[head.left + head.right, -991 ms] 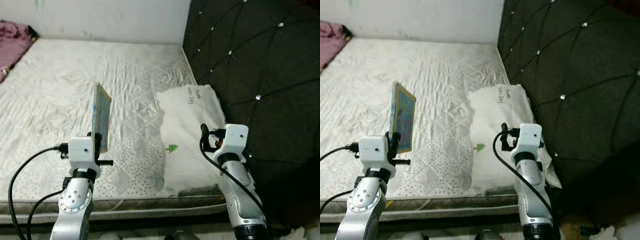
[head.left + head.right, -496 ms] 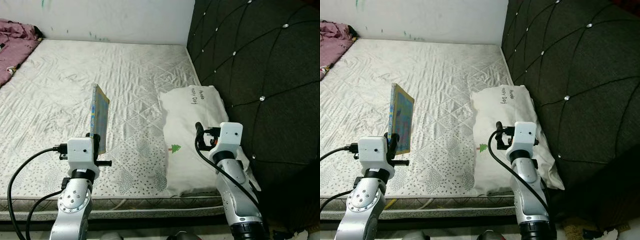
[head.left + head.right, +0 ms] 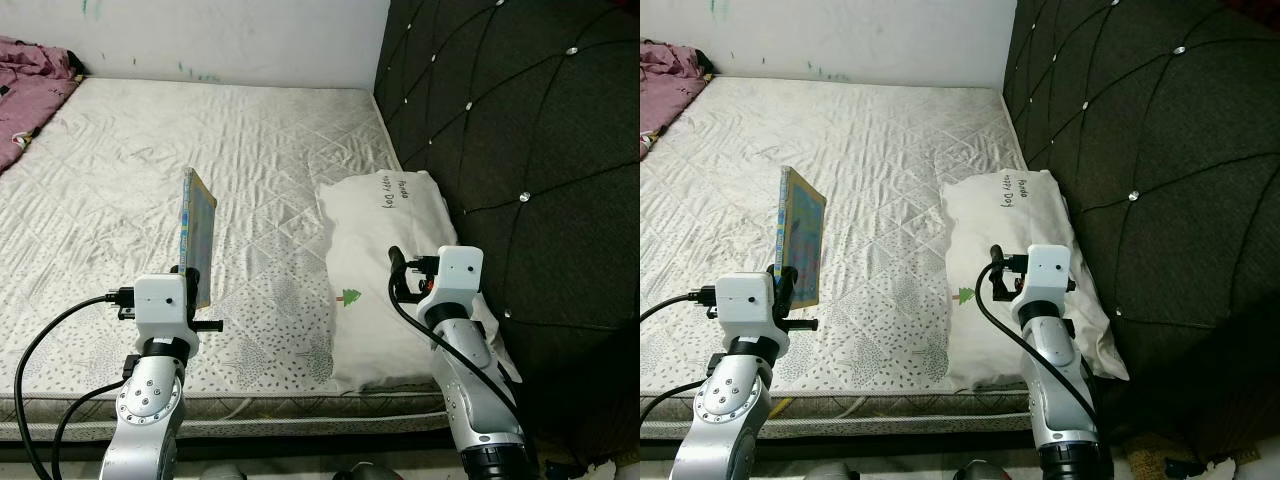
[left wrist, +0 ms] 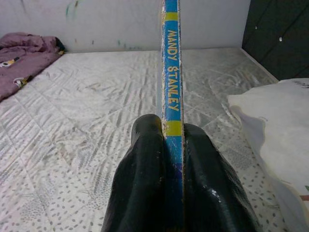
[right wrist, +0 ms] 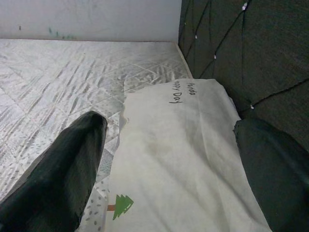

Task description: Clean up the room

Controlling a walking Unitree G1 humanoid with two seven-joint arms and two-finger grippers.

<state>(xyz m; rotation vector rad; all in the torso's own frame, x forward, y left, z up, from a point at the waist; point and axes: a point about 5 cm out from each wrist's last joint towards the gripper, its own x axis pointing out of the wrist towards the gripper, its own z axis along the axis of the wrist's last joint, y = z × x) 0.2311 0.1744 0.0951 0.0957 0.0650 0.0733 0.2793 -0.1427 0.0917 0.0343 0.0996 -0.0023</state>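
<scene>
A thin book (image 3: 199,234) with a blue spine reading "MANDY STANLEY" (image 4: 172,87) stands upright on edge above the mattress, held near the bed's front edge. My left gripper (image 4: 166,140) is shut on its lower spine. A white pillow (image 3: 385,270) with a small green tree print lies against the headboard on the right. My right gripper (image 5: 169,159) hovers over the pillow's front part, open wide, nothing between its fingers (image 5: 63,169).
The bare quilted mattress (image 3: 120,170) stretches back to a white wall (image 3: 220,35). A dark tufted headboard (image 3: 520,130) rises along the right. A purple blanket (image 3: 25,85) is bunched at the far left corner. The mattress front edge (image 3: 300,415) runs just before my arms.
The picture shifted and sharpened a second ago as the camera moved; since then it has been steady. The book stays in my left gripper and both arms hold their poses.
</scene>
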